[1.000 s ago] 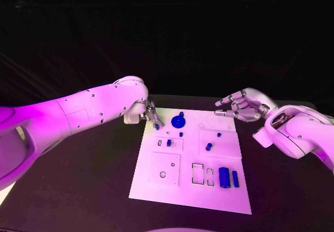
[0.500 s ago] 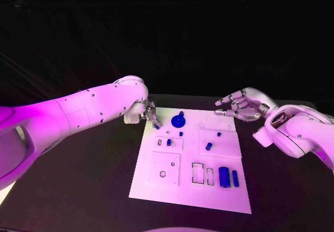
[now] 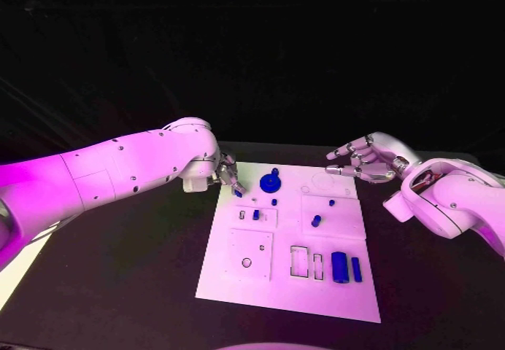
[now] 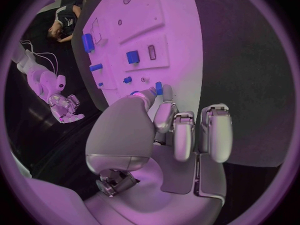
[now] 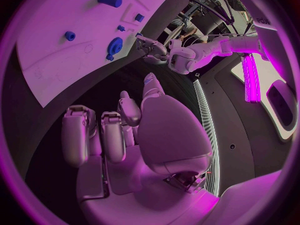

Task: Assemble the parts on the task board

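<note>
The white task board (image 3: 284, 240) lies in the middle of the black table. My left hand (image 3: 224, 175) hovers at the board's far left corner and pinches a small blue part (image 4: 159, 88) between thumb and a fingertip. Just right of it stands a blue gear (image 3: 271, 180) with a peg on top. My right hand (image 3: 363, 165) hangs beyond the board's far right corner, its fingers loosely bent and apart, holding nothing. Small blue pegs (image 3: 316, 221) stand mid-board. A thick blue cylinder (image 3: 338, 267) and a slim one (image 3: 357, 270) lie near the front right.
Empty rectangular slots (image 3: 300, 262) sit left of the thick cylinder. A square plate with a round hole (image 3: 249, 254) takes the board's front left. Black table (image 3: 126, 277) surrounds the board on both sides.
My left arm's elbow has swung down and outward while its hand stays at the board's far left corner with the blue part. The right hand has not moved.
</note>
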Available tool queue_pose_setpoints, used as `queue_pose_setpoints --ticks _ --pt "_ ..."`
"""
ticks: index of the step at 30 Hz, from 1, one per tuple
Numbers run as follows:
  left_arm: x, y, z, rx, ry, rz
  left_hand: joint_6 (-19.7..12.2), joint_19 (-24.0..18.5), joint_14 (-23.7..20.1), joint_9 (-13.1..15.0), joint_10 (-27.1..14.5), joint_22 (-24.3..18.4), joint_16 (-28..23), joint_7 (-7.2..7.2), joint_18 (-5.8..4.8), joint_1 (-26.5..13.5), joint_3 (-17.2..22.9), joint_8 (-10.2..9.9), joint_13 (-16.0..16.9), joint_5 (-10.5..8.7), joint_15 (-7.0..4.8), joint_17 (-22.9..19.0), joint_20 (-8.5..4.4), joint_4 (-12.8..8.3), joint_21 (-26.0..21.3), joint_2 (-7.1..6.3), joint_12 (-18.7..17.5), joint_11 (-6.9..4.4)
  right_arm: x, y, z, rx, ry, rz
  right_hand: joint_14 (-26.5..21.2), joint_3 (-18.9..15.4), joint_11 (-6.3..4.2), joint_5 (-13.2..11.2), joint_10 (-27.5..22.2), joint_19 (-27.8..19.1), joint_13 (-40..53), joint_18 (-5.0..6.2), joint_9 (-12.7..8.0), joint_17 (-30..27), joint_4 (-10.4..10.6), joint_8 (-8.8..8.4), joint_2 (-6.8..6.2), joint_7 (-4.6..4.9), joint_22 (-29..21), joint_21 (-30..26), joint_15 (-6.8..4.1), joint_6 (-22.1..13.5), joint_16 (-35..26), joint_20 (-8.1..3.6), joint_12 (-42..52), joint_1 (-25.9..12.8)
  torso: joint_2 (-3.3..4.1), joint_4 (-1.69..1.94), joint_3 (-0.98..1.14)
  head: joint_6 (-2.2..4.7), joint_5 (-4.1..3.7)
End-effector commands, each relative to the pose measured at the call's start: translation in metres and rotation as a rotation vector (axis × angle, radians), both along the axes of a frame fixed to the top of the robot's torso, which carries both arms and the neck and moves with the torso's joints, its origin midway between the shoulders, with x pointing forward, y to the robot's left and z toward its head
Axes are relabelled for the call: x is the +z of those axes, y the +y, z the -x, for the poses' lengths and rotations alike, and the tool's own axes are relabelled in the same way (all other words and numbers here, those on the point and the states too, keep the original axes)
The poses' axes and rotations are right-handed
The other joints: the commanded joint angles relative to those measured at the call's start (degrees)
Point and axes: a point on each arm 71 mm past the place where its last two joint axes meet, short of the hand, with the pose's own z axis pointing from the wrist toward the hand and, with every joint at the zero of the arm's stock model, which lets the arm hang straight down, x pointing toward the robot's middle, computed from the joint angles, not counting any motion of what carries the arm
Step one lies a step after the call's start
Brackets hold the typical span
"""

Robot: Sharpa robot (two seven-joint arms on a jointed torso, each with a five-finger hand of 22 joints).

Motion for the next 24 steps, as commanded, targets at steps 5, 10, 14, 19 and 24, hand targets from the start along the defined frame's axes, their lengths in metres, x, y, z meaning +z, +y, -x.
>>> queue_pose_setpoints --ticks 5,10,14,19,24 --pt "0.007 -0.006 0.017 -0.021 -0.05 0.054 0.1 3.8 6.0 0.4 0.6 10.9 0.2 -0.41 -0.15 -0.2 7.0 0.4 0.2 0.09 0.13 15.1 -0.23 -6.3 -0.1 -1.15 0.4 -0.03 -0.002 0.001 0.0 0.015 -0.004 0.01 4.9 -0.2 -0.1 0.2 -0.4 -0.5 -0.1 0.58 0.1 11.0 -0.1 0.35 0.62 -0.19 -0.1 -0.3 -0.1 0.3 -0.3 -0.04 -0.3 0.0 0.05 -0.03 -0.02 -0.16 0.18" --pt "0.003 -0.005 0.028 -0.036 -0.061 0.057 0.2 3.9 6.0 0.5 0.7 11.1 0.2 -0.46 -0.2 -0.2 7.7 0.5 0.3 0.08 0.08 15.1 -0.27 -6.6 0.1 -1.63 0.5 -0.08 -0.002 0.001 0.0 0.015 -0.003 0.011 4.9 -0.2 -0.1 0.2 -0.4 -0.5 -0.1 0.58 0.1 11.0 -0.1 0.35 0.62 -0.19 -0.1 -0.3 -0.1 0.3 -0.3 -0.04 -0.3 0.0 0.02 0.03 -0.05 -0.38 0.26" --pt "-0.002 -0.005 0.033 -0.043 -0.06 0.059 0.2 4.0 6.0 0.6 0.8 11.2 0.2 -0.48 -0.23 -0.2 8.1 0.5 0.3 0.09 0.06 15.1 -0.3 -6.9 0.1 -1.95 0.5 -0.12 -0.003 0.001 0.0 0.015 -0.002 0.012 4.9 -0.2 -0.1 0.2 -0.4 -0.5 -0.1 0.58 0.1 11.0 -0.1 0.35 0.62 -0.19 -0.1 -0.3 -0.1 0.3 -0.3 -0.04 -0.3 0.0 0.05 0.06 -0.1 -0.51 0.3" --pt "-0.012 -0.008 0.039 -0.057 -0.057 0.056 0.3 4.0 6.0 0.6 0.8 11.2 0.2 -0.49 -0.23 -0.2 8.3 0.5 0.2 0.09 0.04 15.1 -0.31 -6.9 0.1 -2.08 0.5 -0.13 -0.003 0.001 0.0 0.016 -0.002 0.012 4.9 -0.2 -0.1 0.2 -0.4 -0.5 -0.1 0.58 0.1 11.0 -0.1 0.35 0.62 -0.19 -0.1 -0.3 -0.1 0.3 -0.3 -0.04 -0.3 0.0 0.14 -0.09 -0.17 -0.71 0.4" --pt "-0.019 -0.009 0.042 -0.066 -0.055 0.048 0.3 4.0 6.0 0.6 0.8 11.2 0.2 -0.5 -0.23 -0.2 8.5 0.6 0.1 0.08 0.03 15.1 -0.32 -7.1 0.1 -2.27 0.3 -0.15 -0.004 0.001 0.0 0.016 -0.002 0.012 4.9 -0.2 -0.1 0.2 -0.4 -0.5 -0.1 0.58 0.1 11.0 -0.1 0.35 0.62 -0.19 -0.1 -0.3 -0.1 0.3 -0.3 -0.04 -0.3 0.0 0.11 -0.08 -0.11 -0.94 0.45"
